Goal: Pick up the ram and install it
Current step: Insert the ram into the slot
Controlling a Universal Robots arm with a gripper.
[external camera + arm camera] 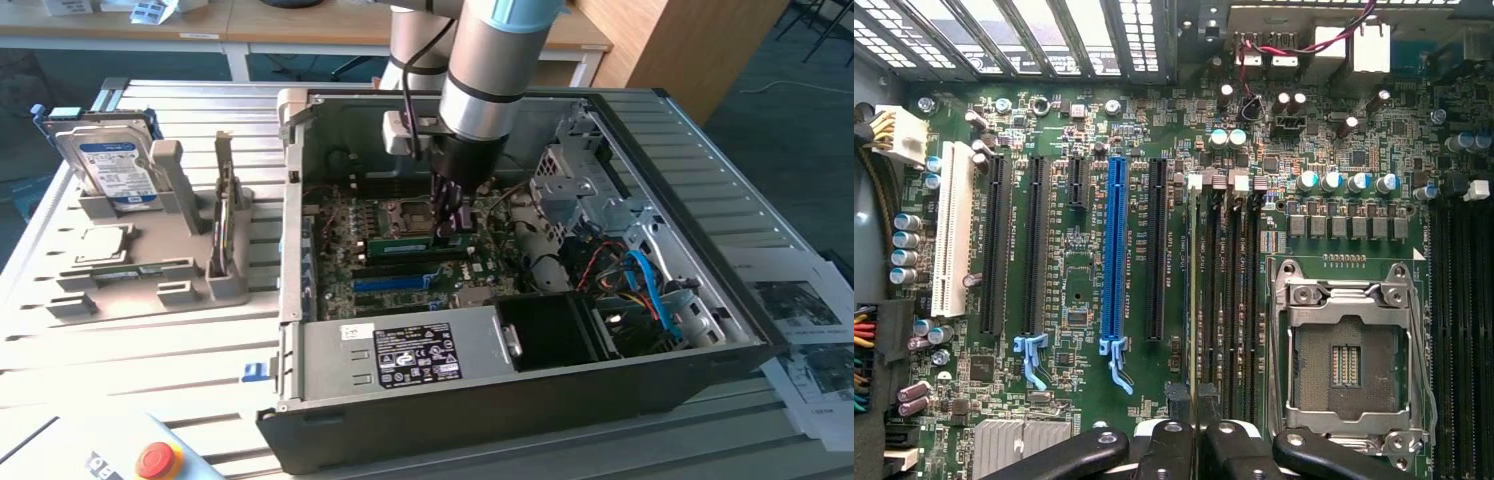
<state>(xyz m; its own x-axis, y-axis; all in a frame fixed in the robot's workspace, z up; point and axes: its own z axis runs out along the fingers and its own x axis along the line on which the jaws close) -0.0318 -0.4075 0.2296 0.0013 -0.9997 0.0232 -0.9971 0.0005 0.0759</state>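
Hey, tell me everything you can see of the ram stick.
The ram is a long, narrow green circuit-board stick, held on edge by the end effector, which is shut on it. It is inside the open computer case, low over the black memory slots, beside the empty processor socket. From the wrist it reads as a thin line running along the slots. Whether it is seated cannot be told.

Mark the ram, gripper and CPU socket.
ram (400, 243), exterior view, middle of its green face.
gripper (1194, 440), wrist view, midway between its fingertips.
CPU socket (1351, 362), wrist view, centre of its contact area.
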